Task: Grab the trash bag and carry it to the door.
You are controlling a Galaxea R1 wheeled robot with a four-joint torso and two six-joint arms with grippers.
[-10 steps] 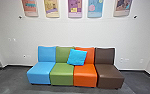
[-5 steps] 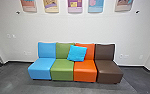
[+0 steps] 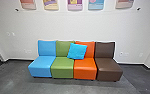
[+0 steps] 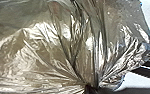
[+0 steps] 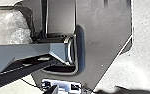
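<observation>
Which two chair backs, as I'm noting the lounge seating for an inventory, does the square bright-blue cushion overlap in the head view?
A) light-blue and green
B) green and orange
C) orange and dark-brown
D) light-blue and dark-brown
B: the square bright-blue cushion lies tilted across the join, covering part of the green chair back and part of the orange chair back.

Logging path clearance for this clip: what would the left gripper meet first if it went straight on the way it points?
Most likely the trash bag: its shiny, creased plastic spreads across the line ahead of the left wrist camera. How near it lies is unclear.
</observation>
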